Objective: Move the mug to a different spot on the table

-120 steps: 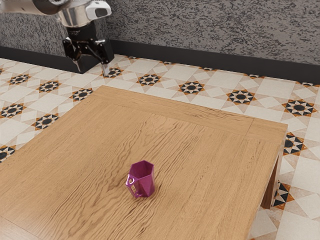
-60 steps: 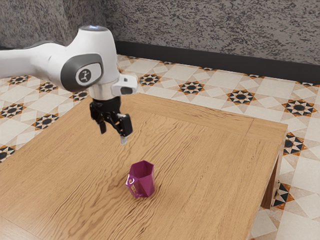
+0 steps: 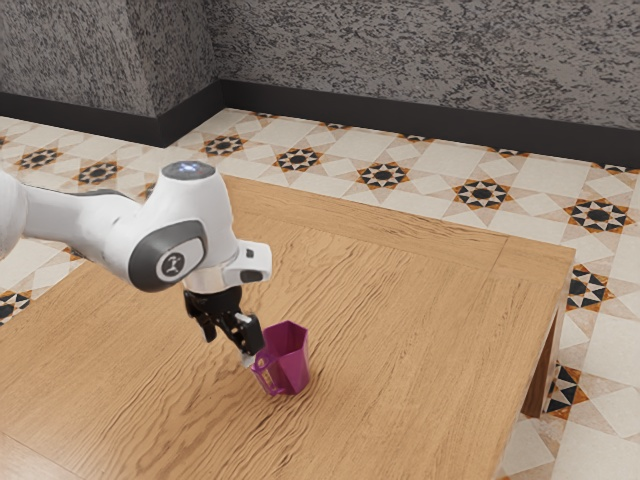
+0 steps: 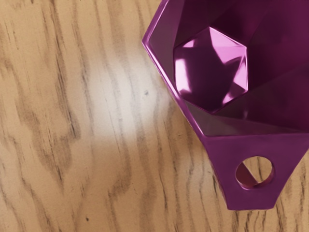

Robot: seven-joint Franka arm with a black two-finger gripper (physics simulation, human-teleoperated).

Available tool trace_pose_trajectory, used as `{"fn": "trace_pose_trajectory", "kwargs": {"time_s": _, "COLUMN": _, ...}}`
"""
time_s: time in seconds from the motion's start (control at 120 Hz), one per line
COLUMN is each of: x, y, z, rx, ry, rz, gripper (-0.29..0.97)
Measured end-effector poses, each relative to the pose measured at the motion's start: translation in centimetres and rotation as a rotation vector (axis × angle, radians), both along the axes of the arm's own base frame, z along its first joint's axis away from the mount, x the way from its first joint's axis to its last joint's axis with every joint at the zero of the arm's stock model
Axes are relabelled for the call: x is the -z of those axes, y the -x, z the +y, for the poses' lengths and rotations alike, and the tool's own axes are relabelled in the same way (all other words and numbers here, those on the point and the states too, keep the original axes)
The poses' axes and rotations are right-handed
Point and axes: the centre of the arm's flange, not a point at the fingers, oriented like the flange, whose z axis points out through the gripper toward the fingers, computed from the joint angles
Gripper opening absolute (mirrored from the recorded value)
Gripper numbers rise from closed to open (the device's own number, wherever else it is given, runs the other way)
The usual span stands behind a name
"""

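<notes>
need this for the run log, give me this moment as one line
phase: reach | gripper: open, low beside handle | mug: upright on table, not gripped

It looks like a room in a home. A wood-grained desk (image 3: 420, 300) stands on a floor (image 3: 440, 170) of cream tiles with dark star patterns. Behind the desk, a rough grey speckled wall (image 3: 420, 50) meets a dark skirting board (image 3: 400, 115).

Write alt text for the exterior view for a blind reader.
A white robot arm has its black hand at the handle side of an upright purple mug on a wooden table. Patterned floor tiles lie beyond.
</notes>
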Motion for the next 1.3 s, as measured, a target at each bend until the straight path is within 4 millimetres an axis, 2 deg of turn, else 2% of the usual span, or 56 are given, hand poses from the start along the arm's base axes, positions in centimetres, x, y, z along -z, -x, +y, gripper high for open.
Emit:
{"fn": "trace_pose_trajectory", "kwargs": {"time_s": 0.25, "x": 2.8, "y": 0.8, "z": -1.1, "rx": -0.062, "ry": 0.019, "rz": -0.081, "gripper": 0.68}}
{"fn": "trace_pose_trajectory", "kwargs": {"time_s": 0.467, "x": 4.1, "y": 2.0, "z": -2.9, "rx": -0.088, "ry": 0.034, "rz": -0.131, "gripper": 0.68}}
{"fn": "trace_pose_trajectory", "kwargs": {"time_s": 0.758, "x": 6.2, "y": 1.4, "z": -3.0, "rx": -0.147, "ry": 0.055, "rz": -0.150, "gripper": 0.68}}
{"fn": "trace_pose_trajectory", "kwargs": {"time_s": 1.075, "x": 6.6, "y": 0.9, "z": -2.7, "rx": -0.173, "ry": 0.056, "rz": -0.181, "gripper": 0.67}}
{"fn": "trace_pose_trajectory", "kwargs": {"time_s": 1.3, "x": 7.0, "y": 1.0, "z": -3.3, "rx": -0.171, "ry": 0.056, "rz": -0.181, "gripper": 0.56}}
